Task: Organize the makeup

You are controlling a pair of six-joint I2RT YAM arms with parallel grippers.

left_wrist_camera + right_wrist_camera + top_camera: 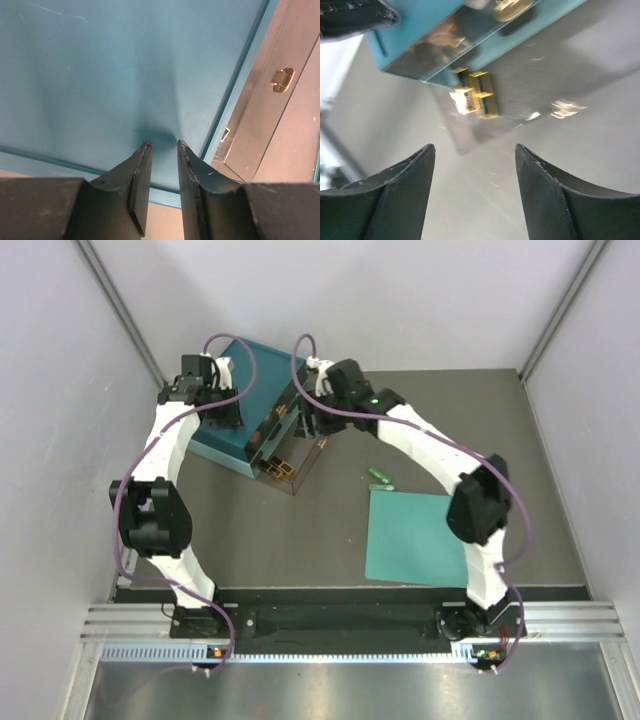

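Left gripper (164, 145), upper left in my overhead view, hovers narrowly parted and empty over the teal box (100, 75), my right gripper (475, 150) gapes wide and empty above the clear drawer (290, 468), and the slim green tube (380, 478) lies right of centre near the teal mat (415, 535).

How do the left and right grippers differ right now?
The left gripper has its fingers almost together, with only a narrow gap between them. The right gripper is spread wide. The left gripper's tips are down at the top of the teal box, while the right gripper faces the clear drawer pulled out of that box. Both hold nothing.
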